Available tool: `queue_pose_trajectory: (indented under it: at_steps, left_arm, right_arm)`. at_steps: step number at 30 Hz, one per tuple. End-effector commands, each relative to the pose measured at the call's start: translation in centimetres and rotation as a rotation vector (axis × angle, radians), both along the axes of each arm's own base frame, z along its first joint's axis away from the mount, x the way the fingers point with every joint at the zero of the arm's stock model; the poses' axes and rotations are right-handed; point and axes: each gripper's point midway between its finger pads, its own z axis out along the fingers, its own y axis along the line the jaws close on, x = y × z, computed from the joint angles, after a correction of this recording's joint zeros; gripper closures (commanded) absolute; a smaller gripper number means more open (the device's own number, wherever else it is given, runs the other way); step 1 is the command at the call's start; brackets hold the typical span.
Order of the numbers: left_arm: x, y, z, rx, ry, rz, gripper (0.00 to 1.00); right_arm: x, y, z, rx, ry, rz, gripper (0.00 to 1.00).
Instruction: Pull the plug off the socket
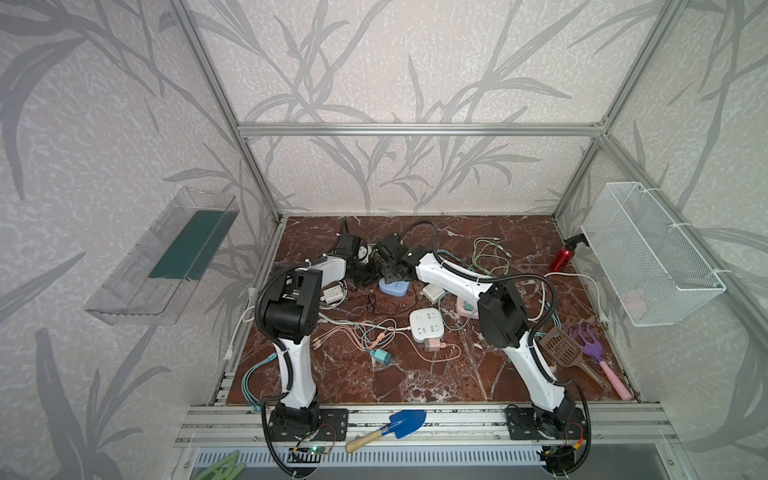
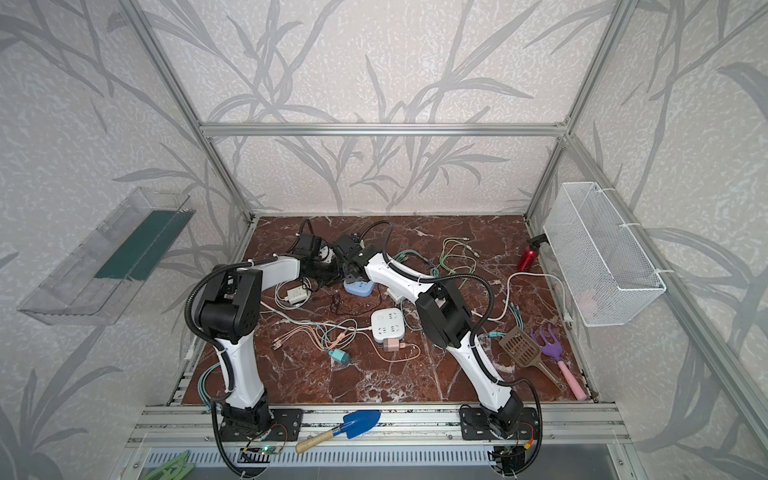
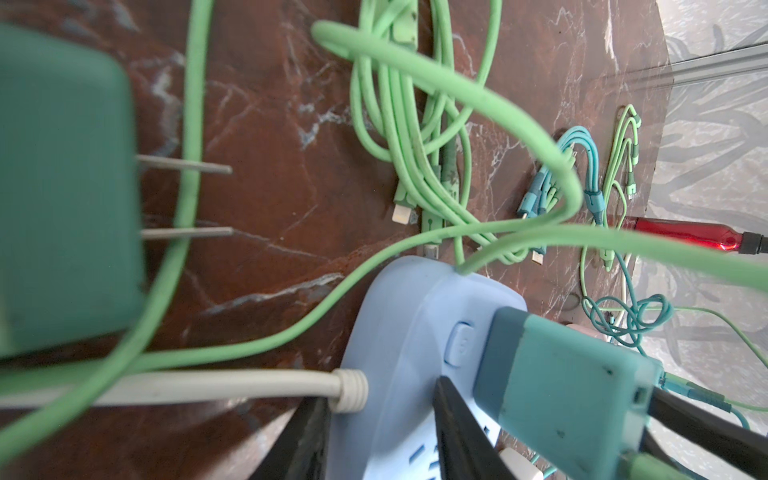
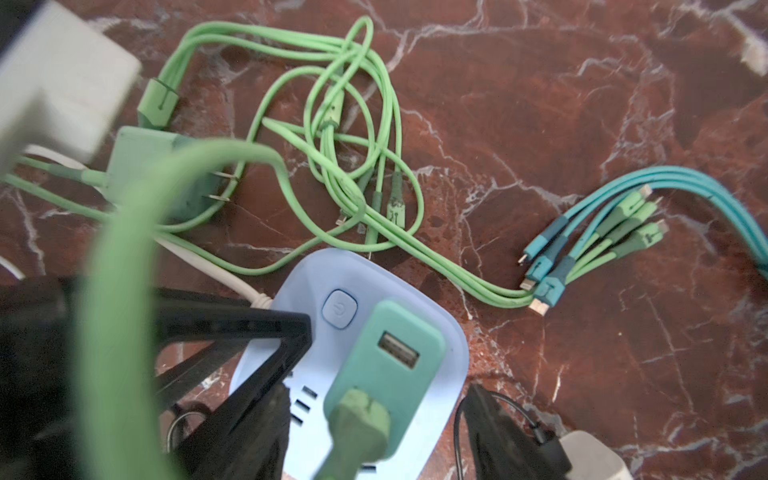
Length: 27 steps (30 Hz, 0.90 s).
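My left tool (image 3: 378,390) is closed on a corner of the blue socket (image 4: 374,274). One finger (image 3: 453,415) lies on its top beside the button (image 4: 339,308), and the other presses its side by the white cord (image 3: 208,386). My right tool (image 4: 378,388) is spread, a finger on either side of the teal plug (image 4: 365,374), with bare socket showing in each gap. The plug stands in the socket's top face. The one mark I can read is the power symbol on the button; the dark blue marks on the socket top in the left wrist view are outlet slots. The right wrist view alone shows the plug's USB port (image 4: 397,351) and the green cable (image 4: 357,424) entering beside it. In both top views the arms hide the plug and only part of the socket (image 1: 392,287) shows. The surface (image 1: 374,374) is red-brown marble with white veins, strewn with cables, inside an aluminium frame (image 1: 415,129) and leaf-patterned walls (image 1: 374,62).
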Motion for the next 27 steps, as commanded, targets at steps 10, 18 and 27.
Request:
queue_pose_trajectory:
  at_steps: [10,18,27]
  left_arm:
    - [-2.1,3.5,2.2,0.207,-0.023,0.06,0.52]
    - [-2.4,1.4,6.5,0.258,-0.182,-0.041,0.46]
    - [-2.8,-2.8,5.9,0.332,-0.215,-0.183,0.43]
  right_arm:
    - [-2.1,-1.9,4.0,0.272,-0.096,0.076,0.23]
    - [-1.0,-4.5,2.5,0.325,-0.002,0.052,0.39]
    - [0.7,-5.4,0.6,0.344,0.112,0.046,0.53]
